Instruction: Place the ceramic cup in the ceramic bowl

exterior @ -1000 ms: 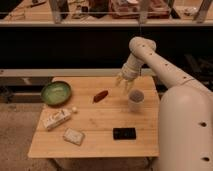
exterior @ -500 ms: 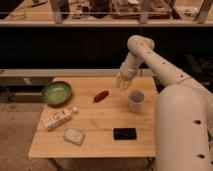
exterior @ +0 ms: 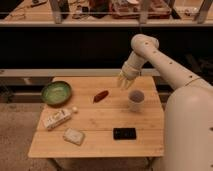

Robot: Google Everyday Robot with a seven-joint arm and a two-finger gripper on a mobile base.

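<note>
Robot gripper [exterior: 123, 82] poised over a wooden table [exterior: 95, 125] holding a bowl and a cup.
The green ceramic bowl [exterior: 56, 92] sat at the far left; a red object [exterior: 101, 95] lay mid-table; the gripper hovered, jaws apart, just beside the upright off-white ceramic cup [exterior: 136, 99] at right.

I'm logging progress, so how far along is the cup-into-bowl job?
Nothing looks done yet: the ceramic cup stands upright on the right of the table, apart from the ceramic bowl at the left. In hand: the gripper hovers just up-left of the cup, not gripping it. Left: grasp the cup, carry it across, set it in the bowl.
</note>
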